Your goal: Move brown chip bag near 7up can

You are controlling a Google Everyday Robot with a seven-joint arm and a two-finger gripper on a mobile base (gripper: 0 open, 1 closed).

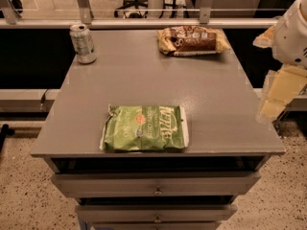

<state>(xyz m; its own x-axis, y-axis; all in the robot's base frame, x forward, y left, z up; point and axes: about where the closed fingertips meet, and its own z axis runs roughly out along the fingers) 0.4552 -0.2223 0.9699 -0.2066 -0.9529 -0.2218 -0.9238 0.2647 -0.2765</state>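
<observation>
The brown chip bag [192, 40] lies flat at the far right of the grey table [144, 80]. It is dark brown with tan ends. The 7up can [82, 43] stands upright at the table's far left corner, well apart from the bag. My gripper [279, 94] hangs off the table's right edge on a white arm. It is about level with the table's middle, nearer to me than the brown bag, and touches nothing.
A larger light green chip bag [145, 128] lies near the table's front edge. Drawers [156, 188] sit below the tabletop. A rail and glass partition [144, 20] run behind the table. Speckled floor lies on both sides.
</observation>
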